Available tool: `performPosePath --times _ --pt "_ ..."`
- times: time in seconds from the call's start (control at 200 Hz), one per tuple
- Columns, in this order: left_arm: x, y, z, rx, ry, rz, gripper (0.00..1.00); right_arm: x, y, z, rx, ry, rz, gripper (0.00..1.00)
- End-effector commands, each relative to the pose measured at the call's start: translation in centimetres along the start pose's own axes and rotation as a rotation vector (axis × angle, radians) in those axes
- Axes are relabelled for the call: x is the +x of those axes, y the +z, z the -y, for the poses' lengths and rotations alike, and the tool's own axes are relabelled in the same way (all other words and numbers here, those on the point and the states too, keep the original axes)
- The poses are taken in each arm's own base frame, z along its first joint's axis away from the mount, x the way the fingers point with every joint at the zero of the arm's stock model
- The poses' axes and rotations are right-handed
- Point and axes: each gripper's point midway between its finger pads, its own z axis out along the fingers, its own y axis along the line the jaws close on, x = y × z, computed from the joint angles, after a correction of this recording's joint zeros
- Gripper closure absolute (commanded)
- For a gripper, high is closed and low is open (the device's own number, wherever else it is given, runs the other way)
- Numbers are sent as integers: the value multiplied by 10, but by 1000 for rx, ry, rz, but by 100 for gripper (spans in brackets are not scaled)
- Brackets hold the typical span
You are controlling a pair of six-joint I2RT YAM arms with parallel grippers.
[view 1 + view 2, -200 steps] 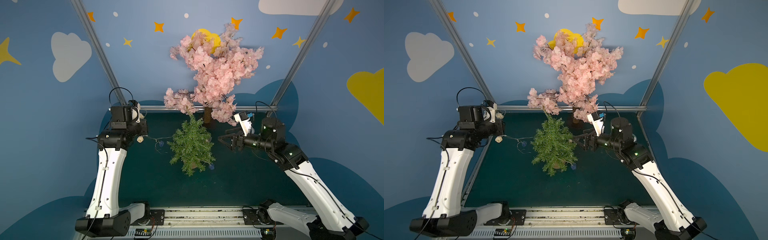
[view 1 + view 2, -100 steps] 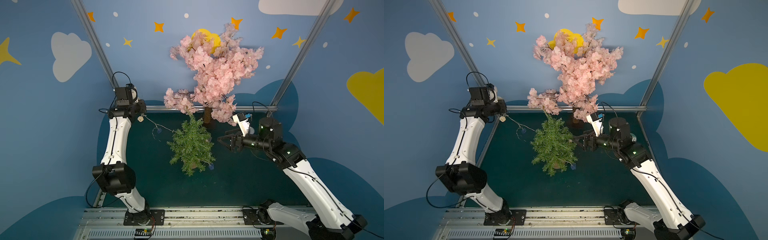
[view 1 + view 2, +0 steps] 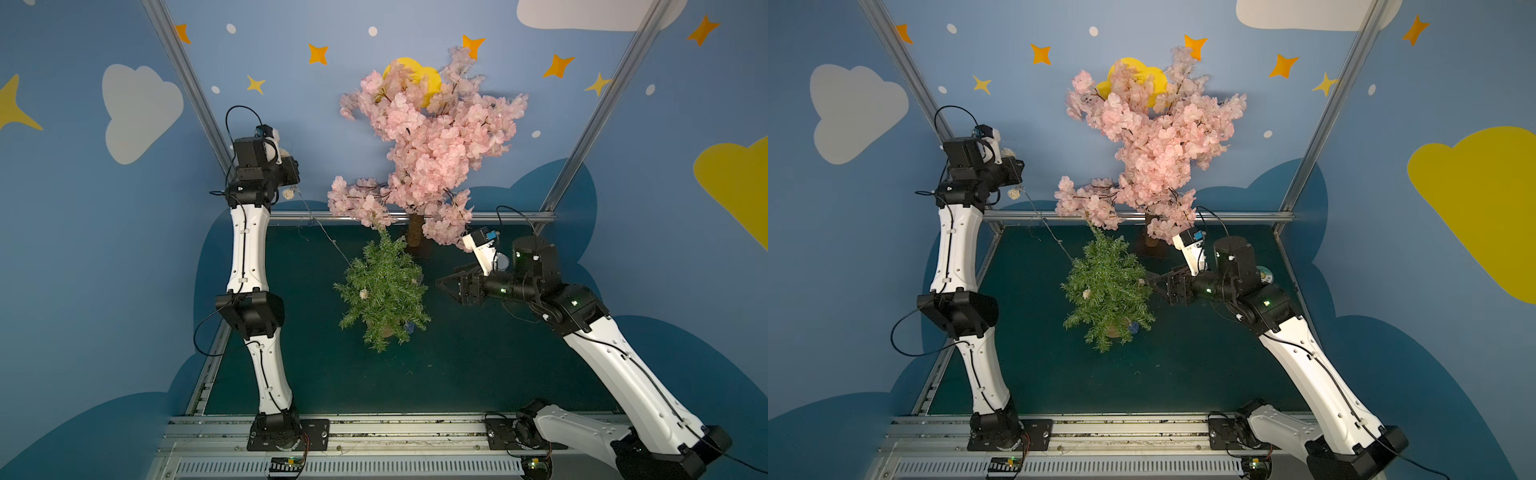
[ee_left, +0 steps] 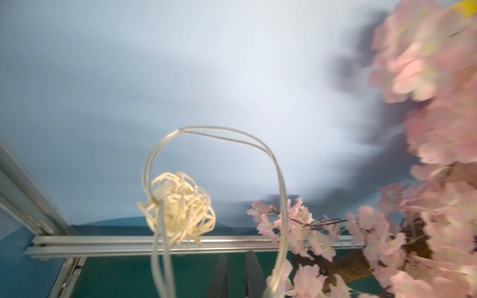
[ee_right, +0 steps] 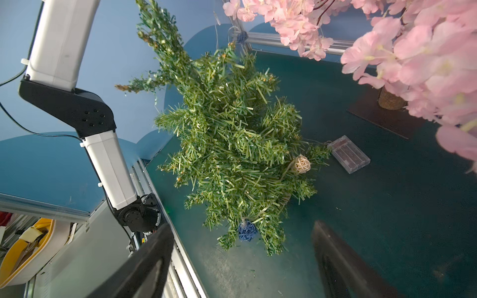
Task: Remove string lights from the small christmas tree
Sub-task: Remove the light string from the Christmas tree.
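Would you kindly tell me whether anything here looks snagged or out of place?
Yes: the thin pale wire of the string lights runs taut from the raised left gripper into the bushy green christmas tree, with a cream woven ball and a blue ball lodged in its branches.

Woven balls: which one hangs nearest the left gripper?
The cream ball dangling right under the left gripper; some others are down by the green tree.

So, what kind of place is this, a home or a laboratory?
Probably a robot laboratory cell: painted cloud-and-star walls, an aluminium frame, left arm and right arm bolted to a base rail.
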Motion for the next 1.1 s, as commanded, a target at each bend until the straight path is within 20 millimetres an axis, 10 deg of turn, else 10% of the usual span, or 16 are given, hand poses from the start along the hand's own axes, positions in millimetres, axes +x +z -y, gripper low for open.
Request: performPosePath --times 0.0,0.26,0.631,1.097 --pt "-28 -35 38 96 12 53 89 0 -3 2 16 -13 1 15" --pt "-33 -115 62 50 86 62 89 5 -8 0 11 -8 13 15" --pt "13 -203 41 -169 124 -21 88 2 -24 -13 -24 -11 55 15" --pt "7 -332 141 165 67 23 87 9 -47 -36 -81 -23 99 15"
